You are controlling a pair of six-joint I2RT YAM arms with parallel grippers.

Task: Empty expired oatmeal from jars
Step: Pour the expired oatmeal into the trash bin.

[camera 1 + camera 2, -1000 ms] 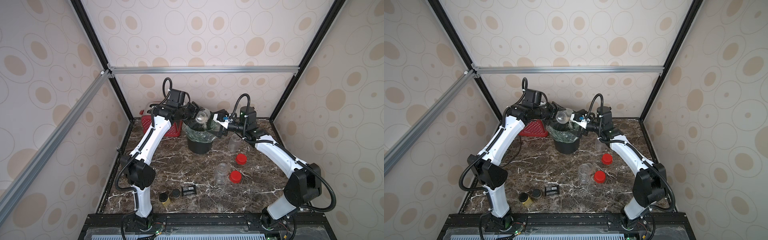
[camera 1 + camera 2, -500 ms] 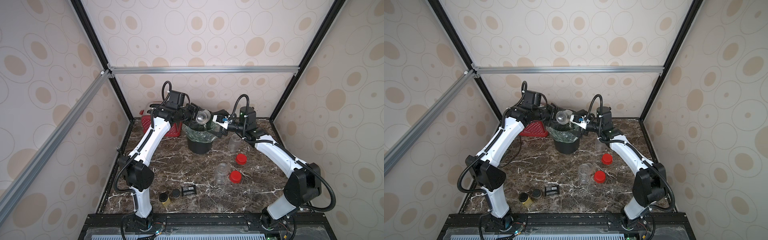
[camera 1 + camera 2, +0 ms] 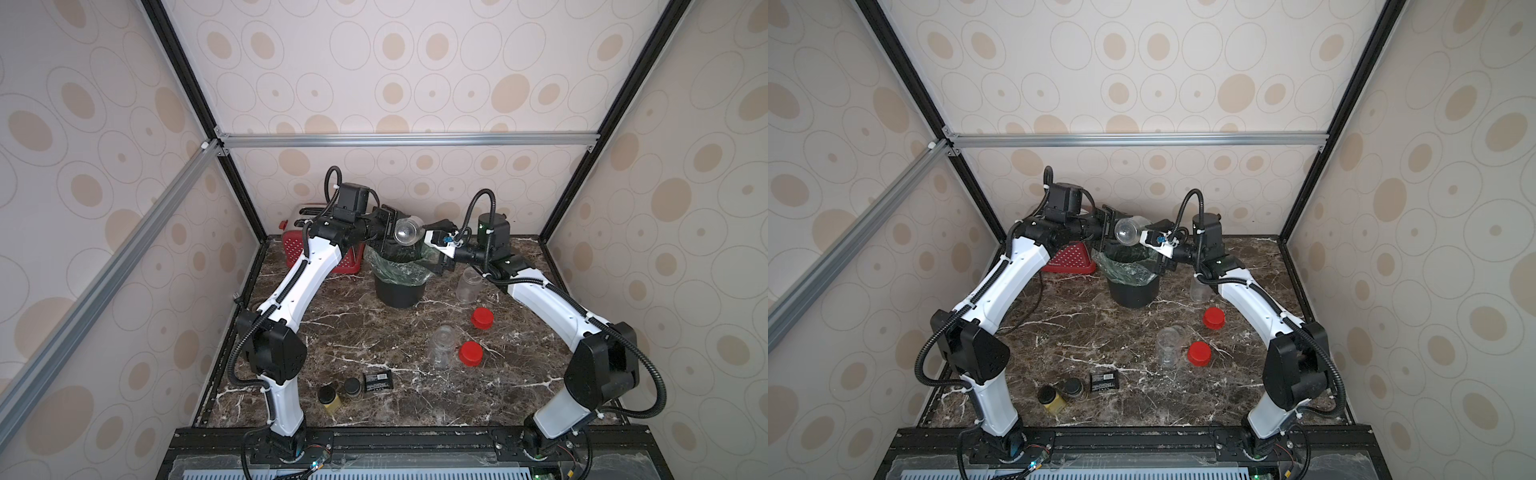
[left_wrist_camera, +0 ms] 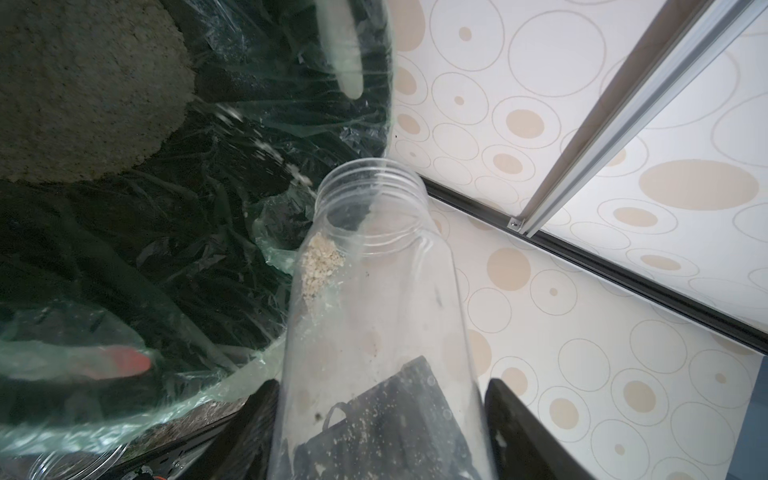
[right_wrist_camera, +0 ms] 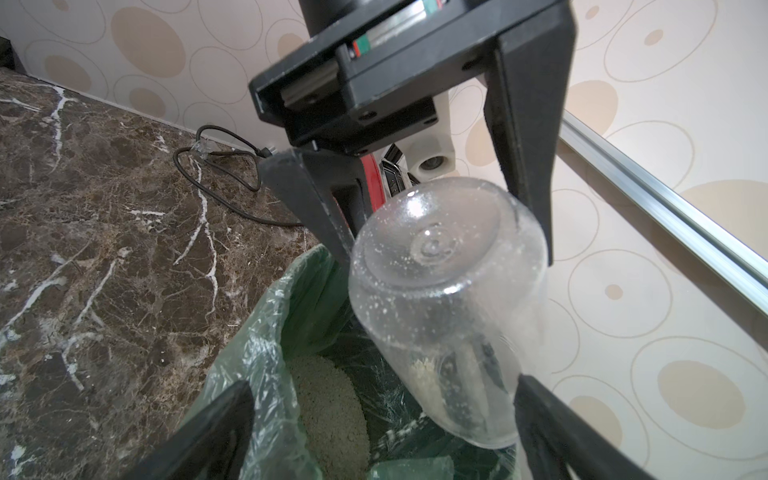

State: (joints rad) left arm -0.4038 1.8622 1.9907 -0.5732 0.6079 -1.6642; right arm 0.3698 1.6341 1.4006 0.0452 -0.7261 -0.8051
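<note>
A: Oatmeal [image 4: 322, 262] first. We see only a small pale clump of it lodged inside the jar [image 4: 382, 311], at the shoulder just under the threads. A big heap already lies in the bin [image 3: 399, 293], inside its green bag [image 3: 395, 270].

B: The jar itself hangs tilted, mouth down, above the bin's opening. Our left gripper [image 3: 390, 229] is clamped across its lower body, near the base.

A: We think that is the right place to hold it. The jar looks like thin clear plastic, light and nearly empty, so we judge it needs little force. If we squeeze hard, the wall may buckle or the smooth side may slide out.

B: The dust on the wall probably makes it more slippery. The flakes look dry and loose, so we expect a steeper tilt or a shake would free the clump.

A: Our right gripper [image 5: 384, 386] is spread wide with nothing in it, close to the jar at the bin's edge.

B: Two other jars [image 3: 467, 284] [image 3: 442, 347] stand uncapped on the table [image 3: 353, 332], apart from the bin, with two red lids [image 3: 482, 318] [image 3: 470, 353] beside them. We cannot tell whether any flakes are left in them.
</note>
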